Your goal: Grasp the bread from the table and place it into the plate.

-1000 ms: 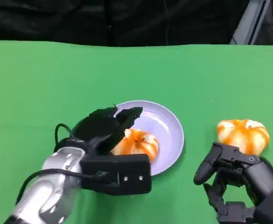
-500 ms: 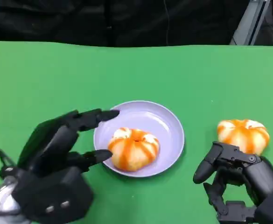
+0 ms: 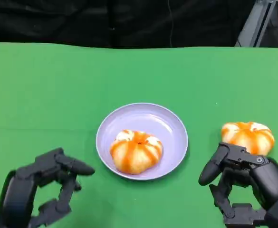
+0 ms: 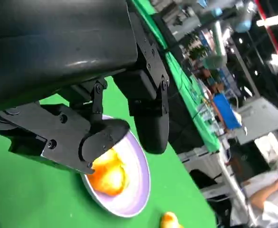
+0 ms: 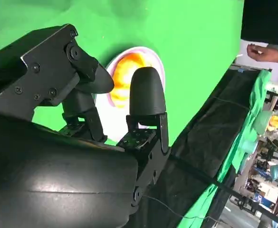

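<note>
Nowhere do we find any brand, label or readable writing on the things before us. By our count there are two pieces of bread and one plate point(image 3: 177, 124) on the green table point(image 3: 58, 85). One orange-and-white bread point(image 3: 136, 151) lies inside the lilac plate, toward its near left part, and the left wrist view shows it resting there against the plate's rim. The second bread point(image 3: 248, 136) lies on the bare cloth well to the right of the plate, apart from it. Our left hand point(image 3: 43, 190) hangs at the lower left, near the plate's left edge but clear of it and of the bread in it; its fingers are nearly closed and it grips nothing. Our right hand point(image 3: 241, 183) sits at the lower right, just in front of the second bread, with its fingers parted and empty; whether a fingertip brushes that bread we cannot tell. Beyond the far table edge in the right wrist view a person's hand point(image 5: 267, 53) shows.
</note>
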`<action>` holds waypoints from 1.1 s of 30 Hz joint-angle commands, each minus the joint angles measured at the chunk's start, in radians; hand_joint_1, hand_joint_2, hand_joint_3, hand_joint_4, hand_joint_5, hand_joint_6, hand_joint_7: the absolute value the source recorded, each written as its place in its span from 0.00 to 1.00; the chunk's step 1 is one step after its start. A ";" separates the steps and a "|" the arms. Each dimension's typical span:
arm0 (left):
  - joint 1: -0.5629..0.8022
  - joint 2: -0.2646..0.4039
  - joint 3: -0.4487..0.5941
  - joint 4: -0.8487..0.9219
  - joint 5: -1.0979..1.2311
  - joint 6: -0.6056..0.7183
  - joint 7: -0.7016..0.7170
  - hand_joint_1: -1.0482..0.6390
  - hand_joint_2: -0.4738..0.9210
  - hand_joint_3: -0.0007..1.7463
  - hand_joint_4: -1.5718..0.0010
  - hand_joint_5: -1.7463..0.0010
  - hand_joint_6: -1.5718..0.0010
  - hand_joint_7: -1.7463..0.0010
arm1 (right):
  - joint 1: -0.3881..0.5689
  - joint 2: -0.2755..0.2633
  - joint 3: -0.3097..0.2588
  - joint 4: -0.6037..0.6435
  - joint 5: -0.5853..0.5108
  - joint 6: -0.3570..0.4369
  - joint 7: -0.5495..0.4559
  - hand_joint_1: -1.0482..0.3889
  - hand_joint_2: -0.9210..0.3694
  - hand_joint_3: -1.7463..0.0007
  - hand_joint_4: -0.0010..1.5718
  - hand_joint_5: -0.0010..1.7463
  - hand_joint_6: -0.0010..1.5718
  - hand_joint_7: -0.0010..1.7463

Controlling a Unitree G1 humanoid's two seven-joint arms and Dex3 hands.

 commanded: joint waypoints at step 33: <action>-0.035 -0.041 0.018 0.112 -0.115 -0.088 -0.058 0.66 0.68 0.73 0.48 0.03 0.51 0.16 | 0.002 -0.034 -0.045 0.049 0.013 -0.094 0.005 0.78 0.37 0.33 0.49 0.93 0.43 0.82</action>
